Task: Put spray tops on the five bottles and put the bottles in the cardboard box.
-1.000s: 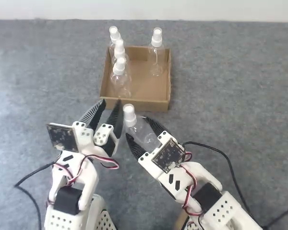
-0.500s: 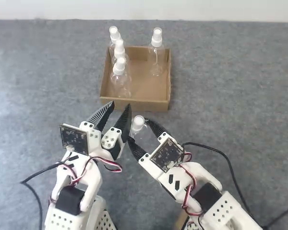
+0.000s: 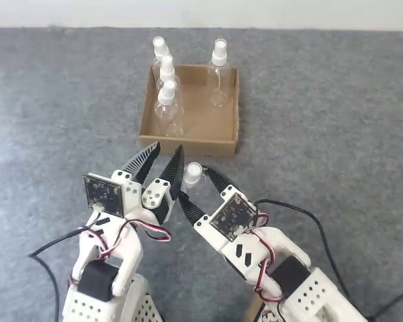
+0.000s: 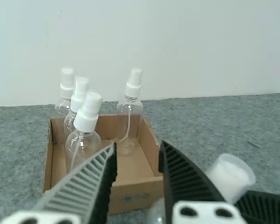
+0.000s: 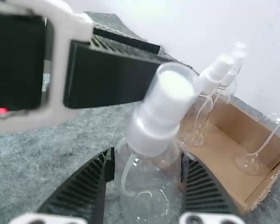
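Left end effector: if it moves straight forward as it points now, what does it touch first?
Probably the bottle at the back right of the cardboard box, straight ahead of the open left end effector; depth is unclear.

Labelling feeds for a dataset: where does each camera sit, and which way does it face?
High view: fixed overhead, faces down on grey table; left gripper, right gripper show.
Left wrist view: on left arm, faces brown cardboard box; own open fingers show.
Right wrist view: on right arm, faces clear spray-topped bottle it grips.
All share box and held bottle.
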`<action>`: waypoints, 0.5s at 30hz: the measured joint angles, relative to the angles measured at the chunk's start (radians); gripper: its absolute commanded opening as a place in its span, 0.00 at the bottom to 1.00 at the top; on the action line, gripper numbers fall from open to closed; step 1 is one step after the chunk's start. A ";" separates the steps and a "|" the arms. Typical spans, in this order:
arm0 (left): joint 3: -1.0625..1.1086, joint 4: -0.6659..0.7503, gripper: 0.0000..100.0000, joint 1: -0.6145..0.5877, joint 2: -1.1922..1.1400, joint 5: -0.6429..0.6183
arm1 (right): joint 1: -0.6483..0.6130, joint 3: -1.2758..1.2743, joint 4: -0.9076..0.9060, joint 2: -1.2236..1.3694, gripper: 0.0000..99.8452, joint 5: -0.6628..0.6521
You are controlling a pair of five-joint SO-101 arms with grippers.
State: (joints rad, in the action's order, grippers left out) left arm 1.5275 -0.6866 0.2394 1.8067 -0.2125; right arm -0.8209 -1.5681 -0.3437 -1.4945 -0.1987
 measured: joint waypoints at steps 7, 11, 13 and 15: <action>0.000 -0.018 0.14 0.044 0.000 0.041 | 0.000 0.000 0.000 0.000 0.10 0.000; 0.000 -0.034 0.14 0.063 0.000 0.063 | 0.000 0.000 0.000 0.000 0.10 0.000; 0.000 -0.035 0.14 0.063 0.000 0.068 | 0.000 0.000 0.000 0.000 0.10 0.000; 0.000 -0.035 0.14 0.063 0.000 0.068 | 0.000 0.000 0.000 0.000 0.10 0.000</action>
State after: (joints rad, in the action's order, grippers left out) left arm 1.5275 -0.7219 0.3023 1.8067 -0.1450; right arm -0.8209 -1.5681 -0.3437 -1.4945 -0.1987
